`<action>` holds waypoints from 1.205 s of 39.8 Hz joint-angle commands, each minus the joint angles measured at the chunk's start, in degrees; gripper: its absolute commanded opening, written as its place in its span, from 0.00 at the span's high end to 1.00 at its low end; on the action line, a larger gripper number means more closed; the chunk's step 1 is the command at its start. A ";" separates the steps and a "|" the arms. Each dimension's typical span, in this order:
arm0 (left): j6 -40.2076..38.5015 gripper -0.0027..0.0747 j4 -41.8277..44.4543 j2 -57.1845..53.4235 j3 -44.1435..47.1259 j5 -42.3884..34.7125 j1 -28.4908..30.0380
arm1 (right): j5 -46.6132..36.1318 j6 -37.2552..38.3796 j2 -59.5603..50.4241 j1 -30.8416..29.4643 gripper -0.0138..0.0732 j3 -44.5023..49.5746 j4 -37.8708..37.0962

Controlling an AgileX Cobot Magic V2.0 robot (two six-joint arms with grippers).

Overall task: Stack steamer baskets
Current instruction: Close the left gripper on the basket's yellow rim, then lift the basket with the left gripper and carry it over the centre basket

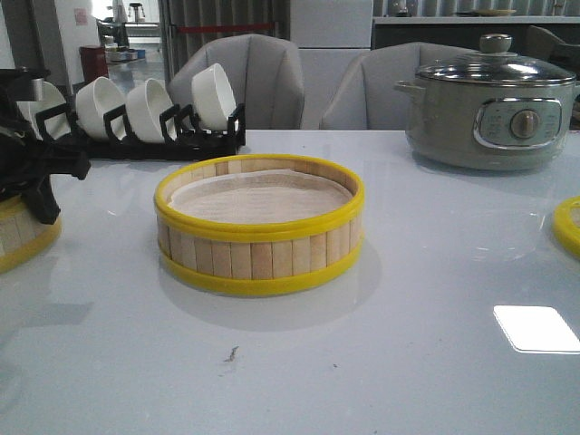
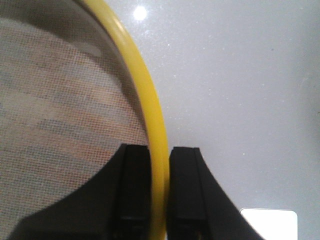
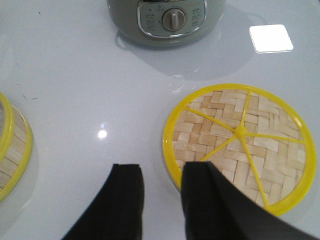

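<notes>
One steamer basket [image 1: 258, 227] with pale slats, yellow rims and a pale liner stands mid-table. A second steamer basket [image 1: 18, 240] shows partly at the left edge. My left gripper [image 1: 41, 195] sits at that basket. In the left wrist view its jaws [image 2: 160, 152] are shut on the yellow rim [image 2: 150, 95], one finger inside over the mesh liner [image 2: 55, 110], one outside. My right gripper [image 3: 161, 170] is open above the table. Its one finger [image 3: 200, 185] overlaps the edge of a round woven bamboo piece [image 3: 240, 145] with yellow rim and spokes, also seen as a yellow rim [image 1: 568, 225].
A grey-green electric pot [image 1: 494, 113] with a glass lid stands at the back right, close behind the woven piece [image 3: 167, 20]. A black rack of white bowls [image 1: 136, 113] is at the back left. Two grey chairs stand behind the white table [image 1: 299, 362].
</notes>
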 commanded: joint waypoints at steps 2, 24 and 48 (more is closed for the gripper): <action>-0.50 0.86 -0.38 -3.71 -5.56 1.20 -0.85 | -4.70 -0.66 -0.59 -0.30 0.48 -2.10 -0.98; -0.50 0.86 -0.38 -3.80 -25.36 9.40 -23.87 | -5.11 -0.66 -0.59 -0.30 0.48 -2.10 -0.98; -0.39 0.86 0.80 5.28 -31.77 12.85 -38.17 | -4.44 -0.66 -0.59 -0.30 0.48 -2.10 -0.93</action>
